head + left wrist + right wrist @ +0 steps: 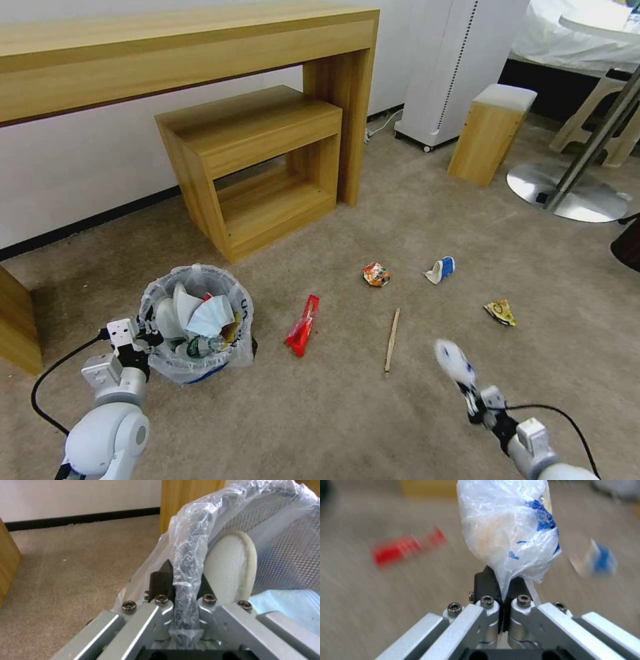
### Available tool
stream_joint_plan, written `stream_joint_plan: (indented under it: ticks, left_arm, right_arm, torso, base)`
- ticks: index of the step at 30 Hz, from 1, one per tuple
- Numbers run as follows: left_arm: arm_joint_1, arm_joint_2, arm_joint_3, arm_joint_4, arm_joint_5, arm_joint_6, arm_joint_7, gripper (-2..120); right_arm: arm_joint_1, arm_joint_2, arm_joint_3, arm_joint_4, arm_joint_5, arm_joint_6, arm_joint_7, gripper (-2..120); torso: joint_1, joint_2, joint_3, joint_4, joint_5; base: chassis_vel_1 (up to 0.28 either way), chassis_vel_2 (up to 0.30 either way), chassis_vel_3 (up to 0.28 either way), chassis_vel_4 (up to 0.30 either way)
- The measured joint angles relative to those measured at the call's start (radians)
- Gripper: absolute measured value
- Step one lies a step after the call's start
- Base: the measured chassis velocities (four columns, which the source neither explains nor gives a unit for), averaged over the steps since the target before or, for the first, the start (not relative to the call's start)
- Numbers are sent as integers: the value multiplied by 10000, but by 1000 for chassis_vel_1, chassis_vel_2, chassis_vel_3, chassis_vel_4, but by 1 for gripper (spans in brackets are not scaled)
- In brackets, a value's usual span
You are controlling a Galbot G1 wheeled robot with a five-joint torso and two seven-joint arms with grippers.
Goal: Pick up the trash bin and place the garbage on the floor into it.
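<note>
Five scraps remain on the floor (pixel 413 413); my left gripper (pixel 181 580) pinches the half-filled trash bin (pixel 193 373), my right gripper (pixel 501 580) clamps a plastic-wrapped packet (pixel 510 530).

Light: soft, even room light is falling on the floor (pixel 413 413).
Shadows: faint ones are lying under the wooden stool (pixel 260 167).
Blur: right wrist view is streaking; a held plastic-wrapped bundle (pixel 510 530) is staying sharper.
Distortion: head view's edges are bending.
</note>
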Motion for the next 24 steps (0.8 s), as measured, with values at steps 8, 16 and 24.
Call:
stream_joint_plan:
  ticks: [8,16,24]
  left_arm:
    - [17,5,71,38,17,41,4,2]
    - [-182,237,600,87,-11,205,146,2]
    - [80,283,725,-515,-260,539,217,2]
  right_arm:
    - [1714,-312,-1078,977,1538,1225,-1974,0]
    - [4999,-1047,-3391,1842,2951,566,-2382,0]
    - [9070,-498,-7278,1132,3725,222,-2325,0]
  torso:
    - [0,0,0,0,3]
    - [1,0,1,-5,1]
    - [1,-1,1,4,2]
  base:
    - [0,0,0,0]
    - [0,0,0,0]
    - [0,0,0,0]
